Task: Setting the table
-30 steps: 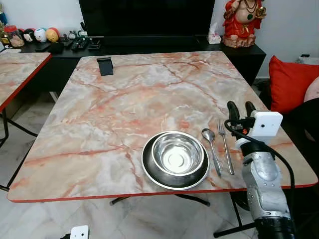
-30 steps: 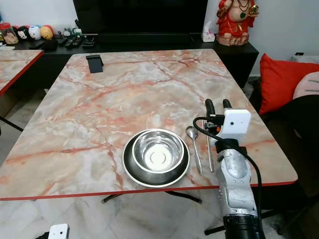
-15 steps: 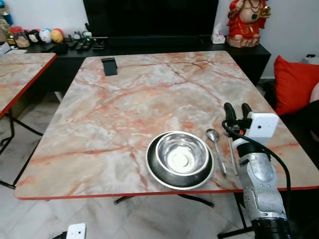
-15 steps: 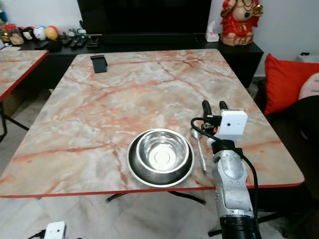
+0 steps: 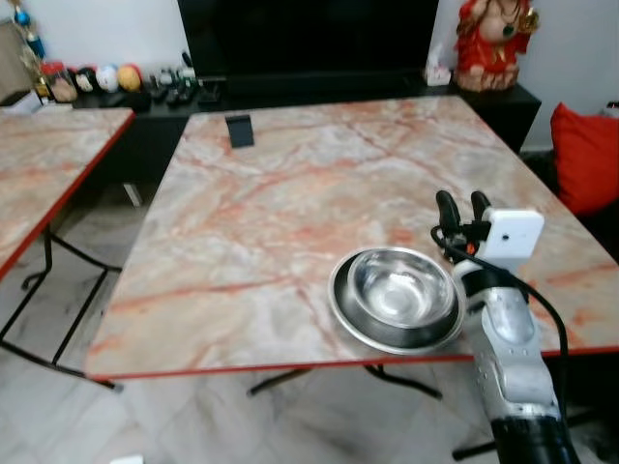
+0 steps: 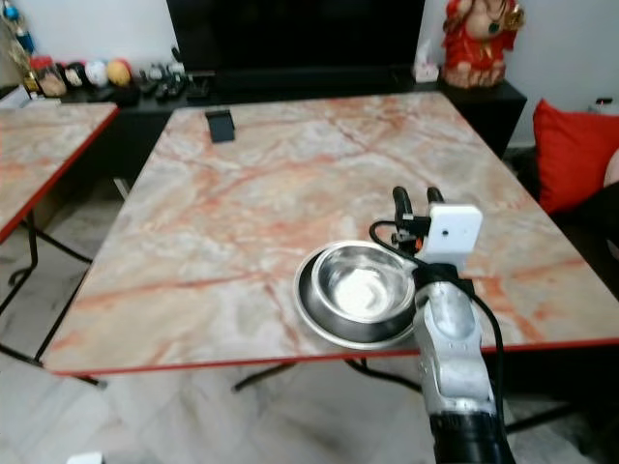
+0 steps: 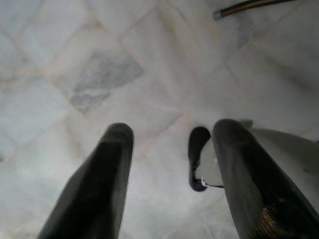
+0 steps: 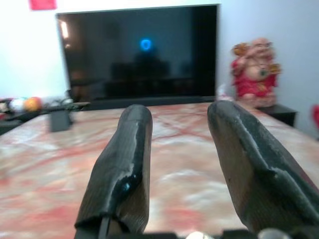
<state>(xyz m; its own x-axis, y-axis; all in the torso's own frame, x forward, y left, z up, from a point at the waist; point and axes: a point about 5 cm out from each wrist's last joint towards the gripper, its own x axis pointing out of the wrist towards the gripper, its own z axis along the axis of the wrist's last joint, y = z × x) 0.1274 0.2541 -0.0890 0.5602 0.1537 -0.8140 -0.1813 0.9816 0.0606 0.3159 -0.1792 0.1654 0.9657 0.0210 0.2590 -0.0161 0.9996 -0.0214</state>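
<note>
Nearest to us, our right gripper (image 5: 459, 201) is raised over the near right part of the tabletop (image 5: 290, 193), its two black fingers (image 8: 124, 164) spread apart with nothing between them, pointing across the table toward the far edge. Our left gripper (image 7: 169, 164) hangs low over the tiled floor (image 7: 99, 59), fingers also spread and empty, so we count that arm as idle.

Just left of the right arm, close to the near edge, a steel bowl (image 5: 401, 288) sits nested in a darker plate (image 5: 350, 319). We judge that this place setting is at least partly laid. Whether cutlery lies to the right of the plate we cannot tell, since the arm covers that stretch of marble.

Farther on, the middle of the tabletop carries nothing we can make out. Near the far left corner stands a small black stand (image 5: 238, 130). If more places are wanted, we judge they remain to be set.
</note>
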